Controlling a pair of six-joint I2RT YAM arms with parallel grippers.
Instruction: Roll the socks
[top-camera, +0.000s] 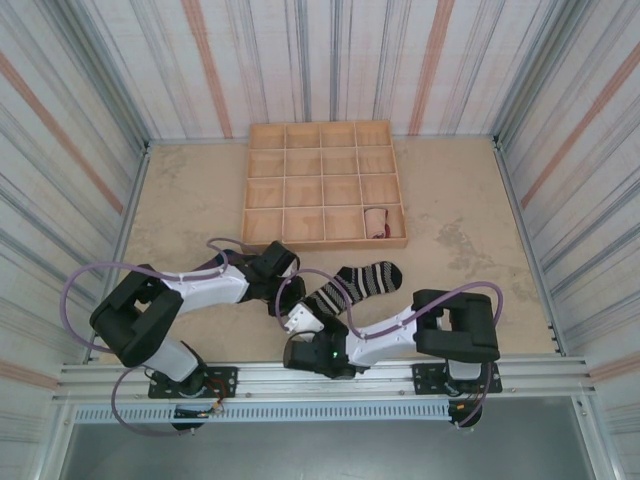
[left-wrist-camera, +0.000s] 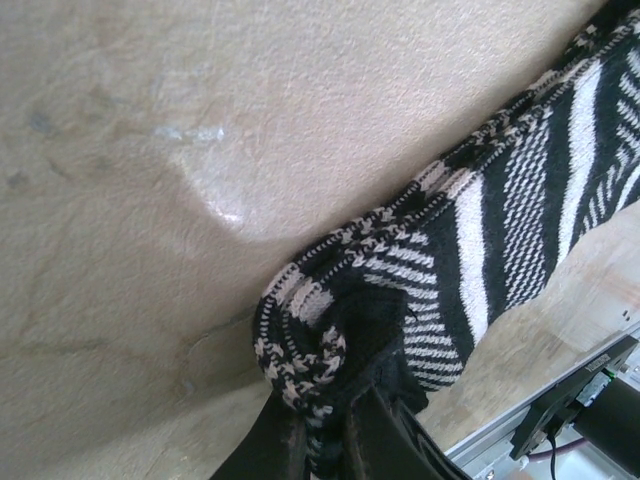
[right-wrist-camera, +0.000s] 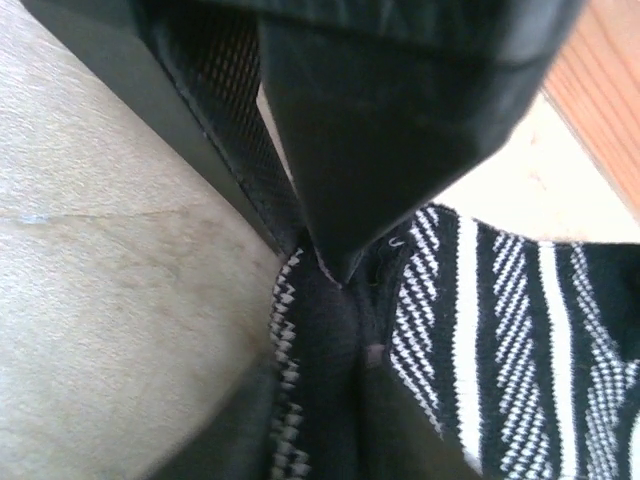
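The black-and-white striped sock (top-camera: 358, 281) lies slanting on the table in front of the tray, its lower left end curled over. My left gripper (top-camera: 287, 289) is shut on that curled end; in the left wrist view, the dark fingers (left-wrist-camera: 272, 445) pinch the rolled fabric (left-wrist-camera: 330, 345). My right gripper (top-camera: 306, 311) meets the same end from the near side. In the right wrist view its jaws (right-wrist-camera: 320, 440) are closing on the sock's edge (right-wrist-camera: 520, 330), with the left gripper's finger (right-wrist-camera: 380, 130) just above. A rolled peach sock (top-camera: 376, 221) sits in a front-row compartment of the tray.
The wooden grid tray (top-camera: 325, 245) stands at the back centre of the tan table, with corrugated walls on three sides. The aluminium rail (top-camera: 330, 378) with both arm bases runs along the near edge. Purple cables loop beside the arms.
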